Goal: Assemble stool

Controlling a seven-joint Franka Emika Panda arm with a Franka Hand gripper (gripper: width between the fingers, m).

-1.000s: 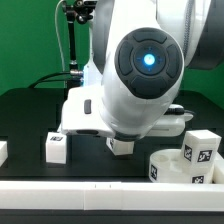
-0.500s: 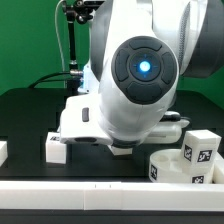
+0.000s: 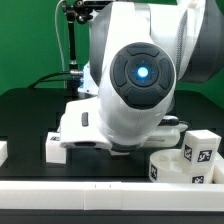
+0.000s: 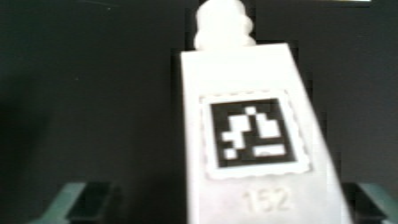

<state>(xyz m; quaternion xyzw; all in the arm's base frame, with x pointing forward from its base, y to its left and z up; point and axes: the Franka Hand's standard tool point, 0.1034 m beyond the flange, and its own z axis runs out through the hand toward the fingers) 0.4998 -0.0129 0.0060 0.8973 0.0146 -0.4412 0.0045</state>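
A white blocky stool leg (image 4: 249, 130) with a black-and-white tag and a round peg at its far end lies on the black table, filling the wrist view. My gripper (image 4: 228, 205) straddles its near end. One finger (image 4: 75, 203) stands a dark gap away from the leg's side, the other (image 4: 381, 200) close to the opposite side, so the jaws are open around it. In the exterior view the arm's wrist (image 3: 135, 85) hides most of this leg and the fingers. Another leg (image 3: 57, 148) stands at the exterior view's left. The round seat (image 3: 168, 166) is at the lower right.
A tagged white block (image 3: 201, 150) stands on the seat at the exterior view's right. A long white rail (image 3: 90, 190) runs along the front edge. A small white piece (image 3: 3, 152) shows at the far left. A black stand (image 3: 72, 45) rises behind.
The arm has come down toward the table. The white piece that showed under the wrist a second ago is now mostly hidden behind it.
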